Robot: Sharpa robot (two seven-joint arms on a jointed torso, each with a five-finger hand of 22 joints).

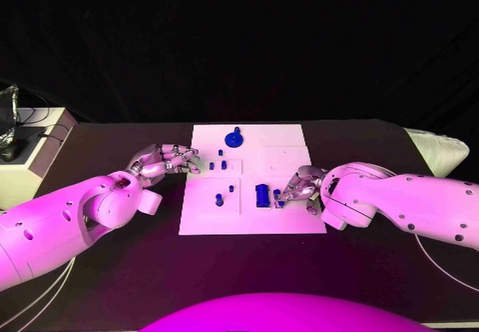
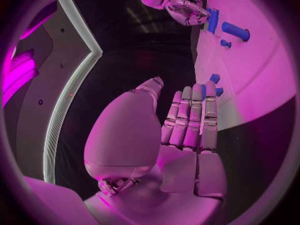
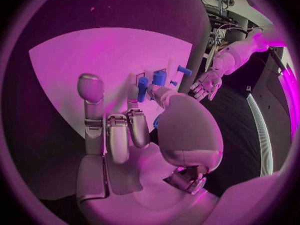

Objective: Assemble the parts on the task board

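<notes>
Parts [image 1: 261, 194] stand on the task board [image 1: 289, 155]; right robot hand [image 1: 297, 187] pinches one, left robot hand [image 1: 165, 162] curled empty.

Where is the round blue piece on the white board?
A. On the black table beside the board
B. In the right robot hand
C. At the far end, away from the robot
C. In the head view the round blue piece sits on the task board near its far edge, apart from both robot hands.
</notes>
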